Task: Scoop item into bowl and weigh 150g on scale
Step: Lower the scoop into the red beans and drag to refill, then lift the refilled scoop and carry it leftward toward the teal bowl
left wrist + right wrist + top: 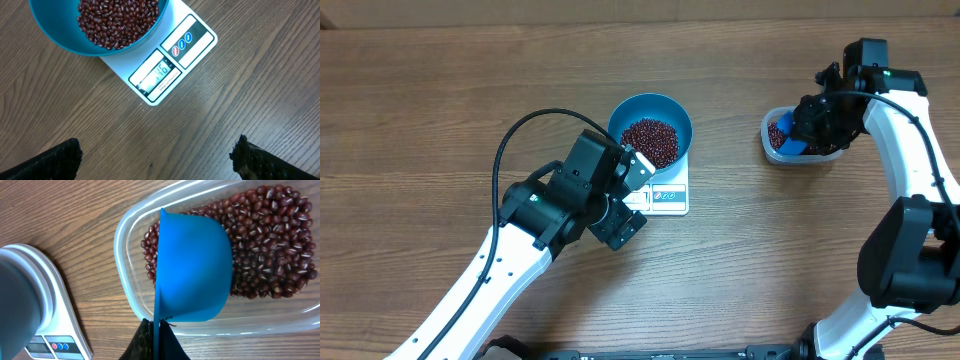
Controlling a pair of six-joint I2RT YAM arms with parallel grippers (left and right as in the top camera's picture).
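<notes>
Finds the teal bowl [650, 104] seated on the white scale [668, 197], already carrying a good heap of beans [650, 142], with the display [155, 75] lit and seemingly reading a little short of the target, though not sharp enough to swear by. Shows the left gripper [160, 162] spread wide and empty over bare table [250, 100], just beside the scale's display edge and touching nothing. Shows the right gripper [155, 339] clenched on the handle of the blue scoop [192, 270], well apart from the bowl, down in the clear tub [119, 250] above the stock of beans there; cannot tell from this angle whether loaded or not. Risks overshoot above all, by tipping a full scoop into a bowl probably needing only a pinch more; calls for a scant load and a slow trickle. Risks scattering beans over the table on the long carry from tub to bowl, through tilt or haste. Risks knocking the bowl's rim with the scoop, sliding it off centre and upsetting the reading. Risks a false weight as well from the left gripper, by drifting onto the platform or nudging the scale. Risks dragging the light tub along while digging, with nothing bracing it.
</notes>
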